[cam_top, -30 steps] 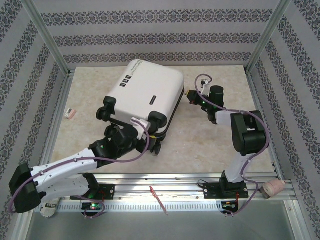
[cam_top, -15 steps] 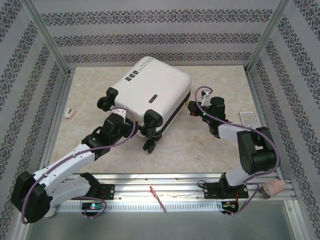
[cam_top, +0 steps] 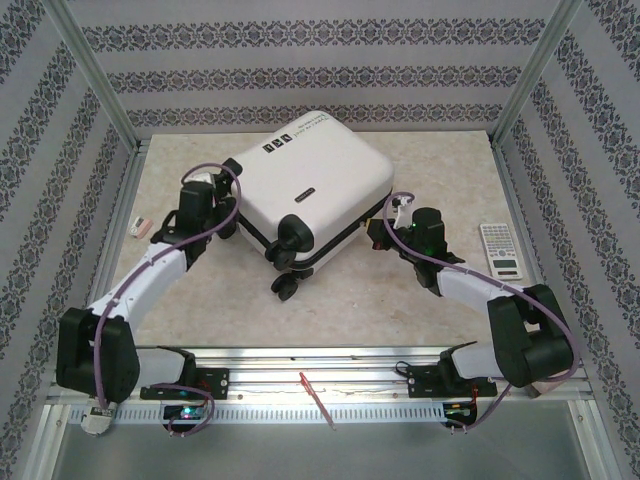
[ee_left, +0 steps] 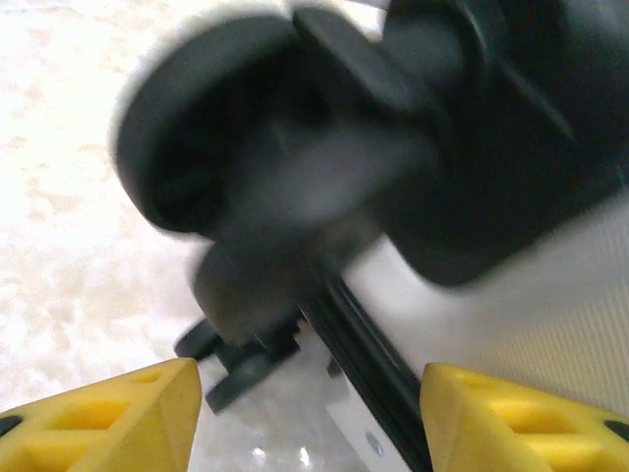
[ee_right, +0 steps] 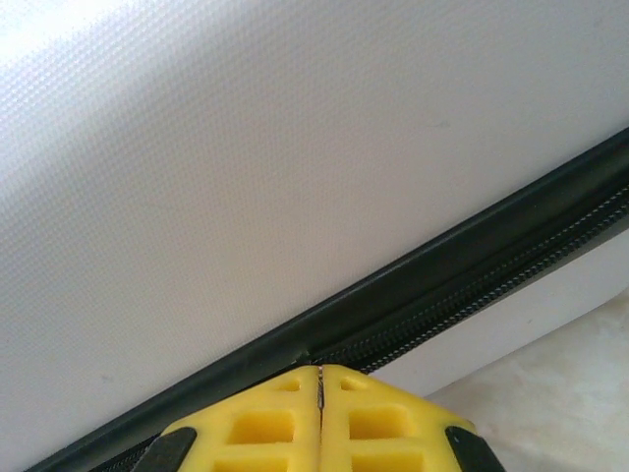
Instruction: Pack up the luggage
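We find the luggage [cam_top: 320,185] lying flat and zipped closed in the upper middle of the top view, its white shell turned at an angle on the pale table [cam_top: 420,300]. Two black wheels [cam_top: 290,232] show at its lower edge, toward the centre of the frame.

The left gripper [cam_top: 218,205] sits at the suitcase's left corner, left of centre. In the left wrist view its yellow fingers [ee_left: 108,413] stand wide apart in the two bottom corners, released, with nothing clamped between them. A blurred black wheel [ee_left: 216,138] fills the upper part of that frame (too soft for us to say whether anything touches it).

The right gripper [cam_top: 378,235] is at the case's lower right side. In the right wrist view its yellow tips [ee_right: 319,393] are pressed tight together at bottom centre, right against the black zipper band [ee_right: 472,265] that runs diagonally under the white shell. We cannot tell whether anything is pinched between them.

A calculator [cam_top: 500,250] lies at the right edge of the table and a small pinkish item [cam_top: 142,226] at the left edge.
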Tool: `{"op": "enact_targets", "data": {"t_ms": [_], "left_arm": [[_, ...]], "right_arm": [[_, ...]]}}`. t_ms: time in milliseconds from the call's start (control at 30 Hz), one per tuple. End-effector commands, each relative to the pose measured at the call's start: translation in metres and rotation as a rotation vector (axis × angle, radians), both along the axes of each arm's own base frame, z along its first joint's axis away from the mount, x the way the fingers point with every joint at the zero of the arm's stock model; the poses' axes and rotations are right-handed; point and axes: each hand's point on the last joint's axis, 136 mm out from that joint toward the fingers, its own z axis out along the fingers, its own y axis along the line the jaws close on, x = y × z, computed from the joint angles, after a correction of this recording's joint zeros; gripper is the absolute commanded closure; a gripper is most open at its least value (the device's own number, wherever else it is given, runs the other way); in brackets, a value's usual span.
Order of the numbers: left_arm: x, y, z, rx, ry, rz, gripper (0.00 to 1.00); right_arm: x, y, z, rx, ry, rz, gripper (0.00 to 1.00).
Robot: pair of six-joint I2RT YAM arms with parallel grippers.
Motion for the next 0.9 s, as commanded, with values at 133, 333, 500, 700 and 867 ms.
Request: {"op": "enact_targets", "data": {"t_ms": [133,333,500,700,867], "left_arm": [[-0.035,-0.030,0.058,-0.163,-0.063,-0.147,0.37],[-0.099,-0.077,0.078,-0.231,-0.074,-0.374,0.33],[-0.139,-0.135,0.067,-0.186,-0.035,-0.615,0.27],[-0.143,-0.167,0.039,-0.064,0.062,-0.690,0.27],[-0.139,-0.170,0.029,0.021,0.105,-0.681,0.27]], "right_arm": [[-0.005,0.007,0.000,-0.036,-0.033,0.024,1.00],[-0.002,0.008,0.000,-0.035,-0.032,0.030,1.00],[0.001,0.010,0.003,-0.028,-0.032,0.035,1.00],[0.001,0.011,0.003,-0.029,-0.027,0.041,1.00],[0.001,0.009,0.002,-0.032,-0.024,0.036,1.00]]}}
